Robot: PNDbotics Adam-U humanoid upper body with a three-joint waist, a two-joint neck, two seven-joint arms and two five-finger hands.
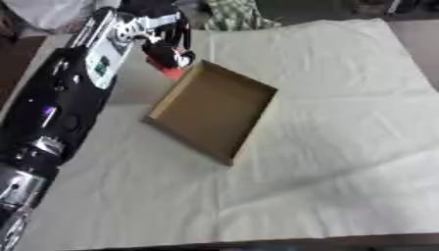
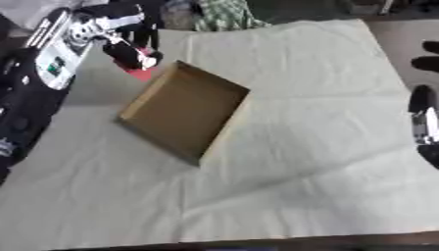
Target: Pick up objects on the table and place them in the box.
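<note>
A creased white cloth (image 1: 326, 147) covers the counter (image 2: 403, 34). On it, left of centre, lies the shallow brown box (image 1: 214, 110), set askew and showing nothing inside. The left hand (image 1: 167, 46) hangs just beyond the box's far corner, fingers curled round a small red object (image 1: 171, 72) that they mostly hide. The right hand (image 2: 423, 105) is cut off at the right edge; its fingers cannot be judged.
</note>
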